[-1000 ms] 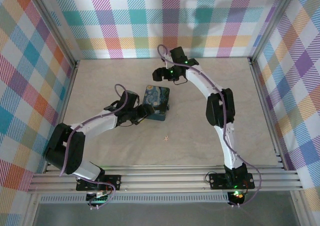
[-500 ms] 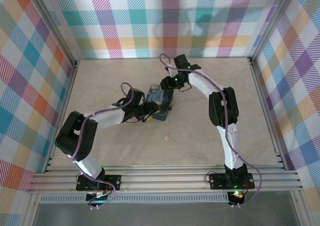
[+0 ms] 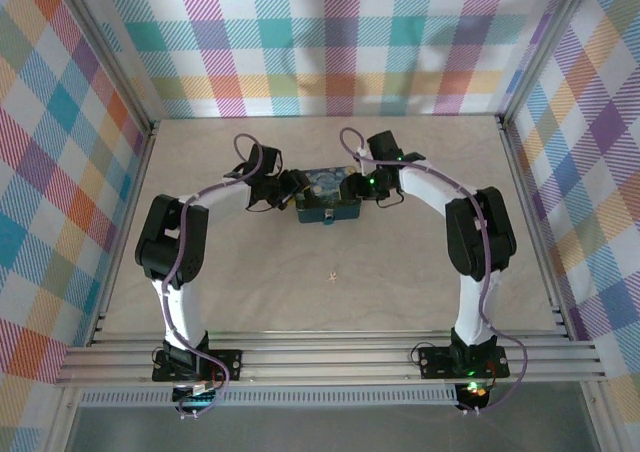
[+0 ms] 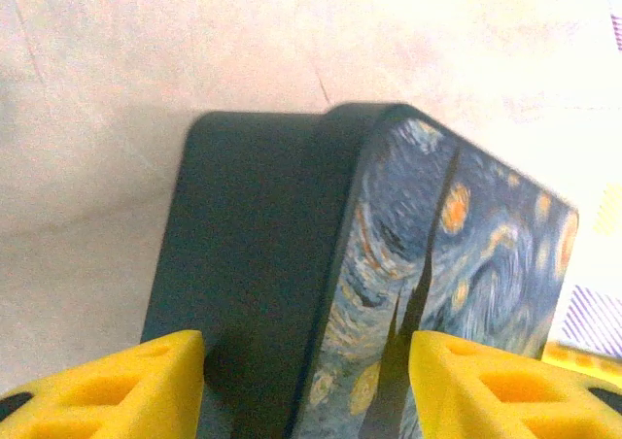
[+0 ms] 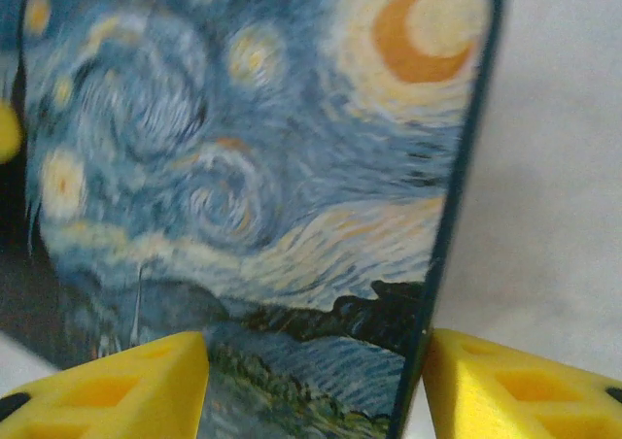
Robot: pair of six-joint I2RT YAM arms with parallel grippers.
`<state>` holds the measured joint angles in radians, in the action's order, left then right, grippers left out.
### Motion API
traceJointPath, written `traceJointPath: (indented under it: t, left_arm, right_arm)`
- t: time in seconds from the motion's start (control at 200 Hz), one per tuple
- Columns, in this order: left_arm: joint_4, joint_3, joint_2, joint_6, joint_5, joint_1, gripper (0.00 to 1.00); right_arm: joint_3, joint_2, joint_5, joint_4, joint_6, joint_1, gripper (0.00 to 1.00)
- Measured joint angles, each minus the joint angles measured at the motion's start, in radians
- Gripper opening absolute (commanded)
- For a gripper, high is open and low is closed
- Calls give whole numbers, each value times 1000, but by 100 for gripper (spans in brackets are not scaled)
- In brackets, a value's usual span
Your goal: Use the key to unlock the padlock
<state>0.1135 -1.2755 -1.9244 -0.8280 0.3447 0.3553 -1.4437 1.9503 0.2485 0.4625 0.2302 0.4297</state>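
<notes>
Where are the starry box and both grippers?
starry box [image 3: 326, 187]: top external view, on its printed lid.
left gripper [image 4: 306, 363]: left wrist view, between its yellow fingertips.
right gripper [image 5: 313, 363]: right wrist view, between its yellow fingertips.

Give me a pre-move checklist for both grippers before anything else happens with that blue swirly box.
1. Left gripper straddles the blue box: ok.
2. Right gripper straddles the box's opposite end: ok.
3. Firm clamp on the box from either side: cannot tell.
4. Box resting flat on the table: cannot tell.
5. Padlock and key located: cannot tell.
</notes>
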Motion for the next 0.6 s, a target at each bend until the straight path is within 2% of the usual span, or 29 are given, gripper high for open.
traceJointPath:
  t: [0.145,0.29,0.38,0.6]
  left_arm:
    - [29,-6,6,42,-34,2,63]
    - [71,0,49,84,-55,1,64]
    - [68,21,78,95,-55,-1,62]
    - [68,60,76,100,-39,-1,59]
  right_arm:
    - [99,-100,17,-18,75,27,67]
    - [106,-134,8,-49,122,35,68]
    - [102,-123,-10,-50,149,34,61]
    - [28,-2,2,-49,201,27,54]
